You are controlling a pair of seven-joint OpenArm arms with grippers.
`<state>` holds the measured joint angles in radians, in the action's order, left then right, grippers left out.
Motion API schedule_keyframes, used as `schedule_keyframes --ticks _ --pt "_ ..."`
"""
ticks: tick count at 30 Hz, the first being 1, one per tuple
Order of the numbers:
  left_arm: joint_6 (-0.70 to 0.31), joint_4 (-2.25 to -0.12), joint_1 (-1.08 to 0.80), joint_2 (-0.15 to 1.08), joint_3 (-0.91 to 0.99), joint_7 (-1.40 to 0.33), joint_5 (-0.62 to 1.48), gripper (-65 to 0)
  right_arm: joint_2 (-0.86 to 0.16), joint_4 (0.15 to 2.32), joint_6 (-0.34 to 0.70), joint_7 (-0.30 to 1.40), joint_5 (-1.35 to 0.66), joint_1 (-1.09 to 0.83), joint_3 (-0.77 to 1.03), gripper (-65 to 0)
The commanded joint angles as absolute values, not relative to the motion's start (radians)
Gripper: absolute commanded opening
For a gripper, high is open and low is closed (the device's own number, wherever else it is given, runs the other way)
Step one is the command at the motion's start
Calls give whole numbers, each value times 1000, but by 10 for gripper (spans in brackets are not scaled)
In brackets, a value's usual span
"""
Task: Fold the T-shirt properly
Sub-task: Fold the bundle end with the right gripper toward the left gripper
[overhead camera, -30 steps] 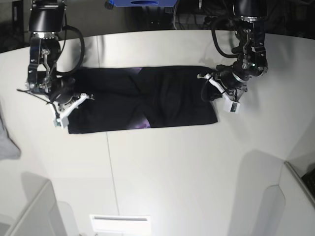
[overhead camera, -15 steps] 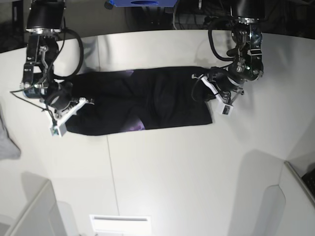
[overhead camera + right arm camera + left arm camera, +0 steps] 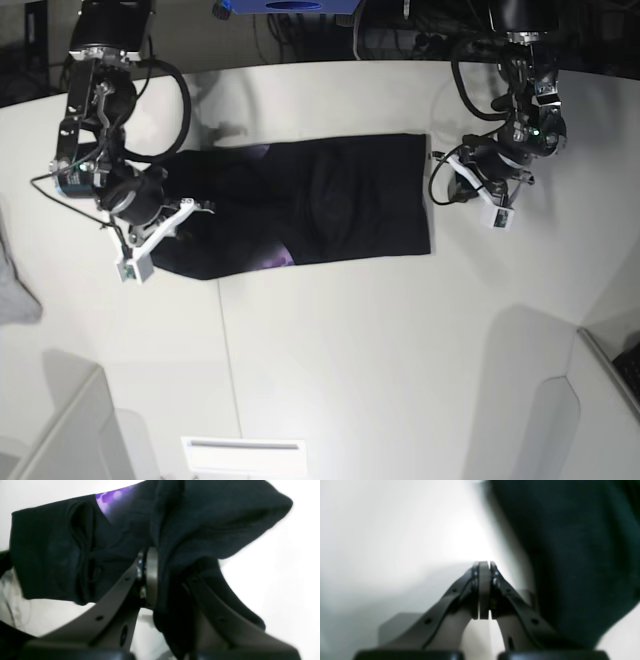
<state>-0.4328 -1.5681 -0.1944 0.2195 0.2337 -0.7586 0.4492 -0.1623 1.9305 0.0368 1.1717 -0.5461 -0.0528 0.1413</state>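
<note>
Black T-shirt (image 3: 310, 205) spread lengthwise as a long band across the far half of the white counter (image 3: 400, 340), between the two arms. Small purple patches of print visible near its upper left edge and along its lower edge.

Right claw (image 3: 160, 580) clamped on a bunched fold of the T-shirt (image 3: 62, 552) at the cloth's left end in the base view; black fabric pinched between the pads and draped over the far finger, a strip of purple print showing above. Same claw in the base view (image 3: 165, 225), raised well above that end of the shirt.

Left claw (image 3: 483, 590) fully closed, pads pressed together, nothing between them. Dark cloth (image 3: 582, 555) just beside it, apart from the fingers. In the base view, left claw (image 3: 480, 190) just off the shirt's right edge, over bare counter.
</note>
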Motion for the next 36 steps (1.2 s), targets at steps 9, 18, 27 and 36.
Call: schedule_keyframes --ticks 9,18,27,36 --pt "-435 -1586 -206 254 234 -746 458 -650 -94 2003 41 1194 -567 -39 114 -650" --pt "-435 -1580 -220 259 236 -746 458 -650 12 2005 41 1191 -562 -33 45 -650" --pt "-435 -1578 -223 305 234 -746 456 -650 33 2020 41 1187 -568 -31 -1 -650" --pt "-435 -1578 -268 352 237 -742 458 -650 70 2020 41 1156 -642 -24 -25 -650"
